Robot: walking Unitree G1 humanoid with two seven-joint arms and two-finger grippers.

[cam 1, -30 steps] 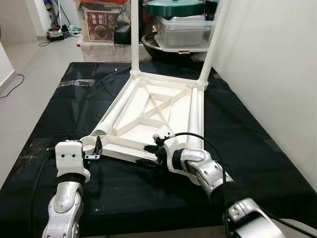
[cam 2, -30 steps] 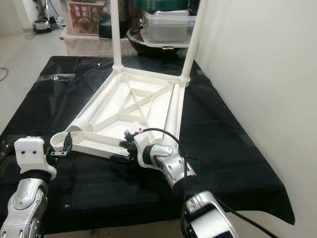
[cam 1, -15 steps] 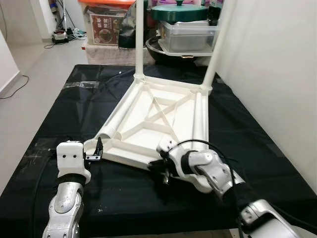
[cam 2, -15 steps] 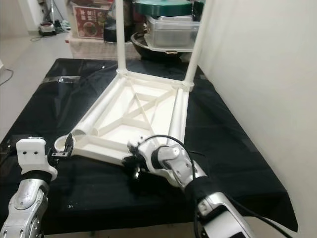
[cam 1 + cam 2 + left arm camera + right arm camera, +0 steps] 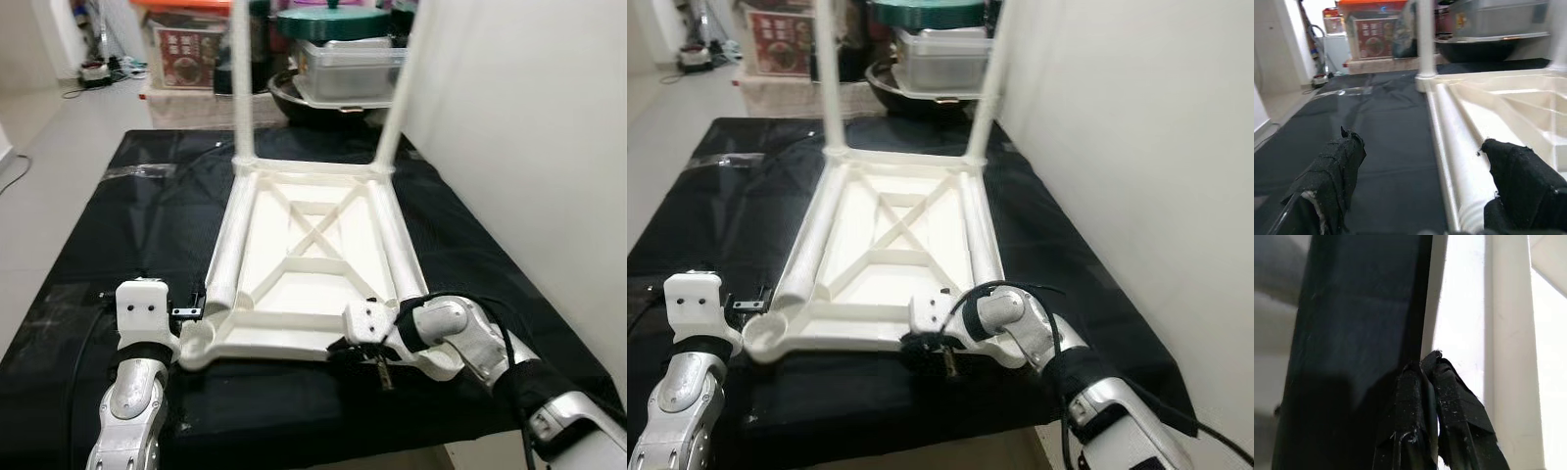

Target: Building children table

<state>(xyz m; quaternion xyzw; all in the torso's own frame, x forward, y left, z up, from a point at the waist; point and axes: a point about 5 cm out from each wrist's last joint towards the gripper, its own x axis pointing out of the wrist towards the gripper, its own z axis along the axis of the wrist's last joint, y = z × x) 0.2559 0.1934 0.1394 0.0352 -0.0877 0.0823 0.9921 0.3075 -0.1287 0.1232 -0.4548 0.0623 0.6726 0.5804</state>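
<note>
Swung round since the earlier frames, the white table (image 5: 312, 255) now lies squarer to the black worktop (image 5: 118, 225), its near edge running almost parallel to the worktop's near edge, where before it sat skewed with its near-left corner thrust toward the left arm. It rests upside down, cross-braced underside facing up, in the middle of the worktop and nearer the right edge than the left. Two legs (image 5: 242, 83) stand upright at its far corners; two more white tubes (image 5: 223, 257) lie along its left and right sides.

At the near-left corner of the table, the left claw (image 5: 193, 311) has its two black fingers (image 5: 1334, 171) spread wide, one beside the tube along the left side and the other over the black worktop. The round socket of that corner sits just beside it.

Along the near edge, right of the middle, the right claw (image 5: 364, 351) has come lower and its fingers (image 5: 1420, 421) are pressed together on the thin rim of the table, pinching it.

Beyond the far edge of the worktop stand a clear plastic box with a green lid (image 5: 345, 54) and a red carton (image 5: 186, 49).
</note>
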